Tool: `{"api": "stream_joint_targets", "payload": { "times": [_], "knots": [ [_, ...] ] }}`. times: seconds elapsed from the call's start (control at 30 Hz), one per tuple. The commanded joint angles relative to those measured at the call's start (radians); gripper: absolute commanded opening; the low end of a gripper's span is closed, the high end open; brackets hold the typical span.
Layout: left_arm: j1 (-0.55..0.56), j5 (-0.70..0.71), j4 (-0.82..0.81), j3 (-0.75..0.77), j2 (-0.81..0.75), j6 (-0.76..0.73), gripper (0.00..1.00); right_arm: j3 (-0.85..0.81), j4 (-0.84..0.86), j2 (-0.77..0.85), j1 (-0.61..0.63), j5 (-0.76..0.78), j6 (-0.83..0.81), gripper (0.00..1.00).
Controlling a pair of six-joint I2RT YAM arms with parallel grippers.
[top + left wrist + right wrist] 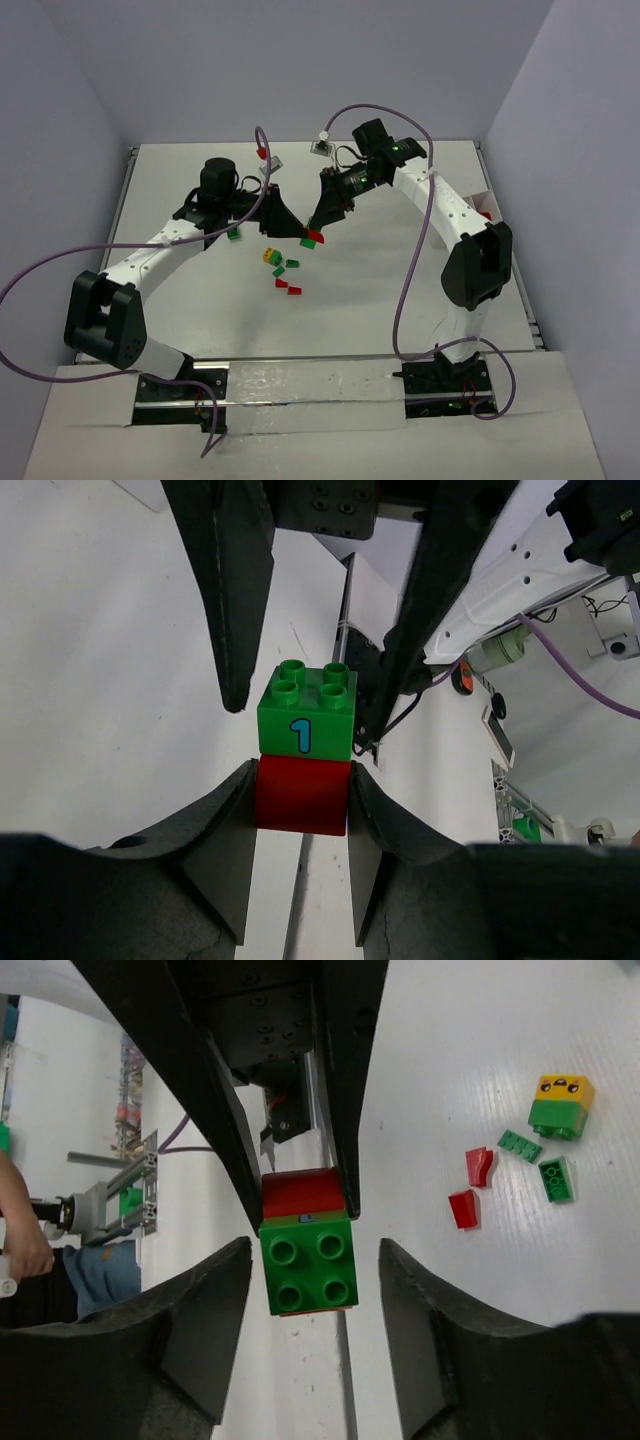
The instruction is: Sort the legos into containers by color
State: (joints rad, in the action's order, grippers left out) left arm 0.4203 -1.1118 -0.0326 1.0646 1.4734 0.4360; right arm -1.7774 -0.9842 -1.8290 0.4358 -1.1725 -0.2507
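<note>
My left gripper [300,780] is shut on a red lego [302,795] with a green lego [305,710], marked 1, stacked on top of it. My right gripper [315,1250] faces it, open. Its fingers [210,1300] flank that green lego [310,1265] with a gap on each side. In the top view the two grippers meet over the table's middle at this stack [313,239]. Loose legos lie nearby: a yellow-on-green stack [270,256], greens [293,263] [233,234] and reds [295,290]. A white container [485,203] shows partly behind the right arm.
Purple cables [405,300] loop from both arms over the table, with a red cap on the left one near the back. A small white part [322,147] sits at the far middle. Grey walls close the back and sides.
</note>
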Motion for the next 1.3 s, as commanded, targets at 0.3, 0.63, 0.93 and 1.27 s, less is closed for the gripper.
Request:
{"api": "stream_joint_targets", "payload": {
  "times": [0.3, 0.63, 0.93, 1.27],
  "knots": [
    [0.008, 0.004, 0.075, 0.033, -0.027, -0.097, 0.00, -0.064, -0.081, -0.008, -0.062, -0.039, -0.056, 0.00],
    [0.012, 0.033, 0.125, -0.033, -0.030, -0.166, 0.00, -0.101, 0.044, 0.050, -0.382, 0.079, 0.101, 0.00],
    [0.017, 0.360, 0.175, 0.044, 0.008, -0.182, 0.00, 0.168, 0.163, 0.167, -0.428, 1.051, -0.138, 0.00],
    [0.018, 0.461, 0.181, 0.099, 0.033, -0.148, 0.00, 0.273, 0.262, 0.097, -0.466, 1.253, -0.151, 0.07]
  ]
}}
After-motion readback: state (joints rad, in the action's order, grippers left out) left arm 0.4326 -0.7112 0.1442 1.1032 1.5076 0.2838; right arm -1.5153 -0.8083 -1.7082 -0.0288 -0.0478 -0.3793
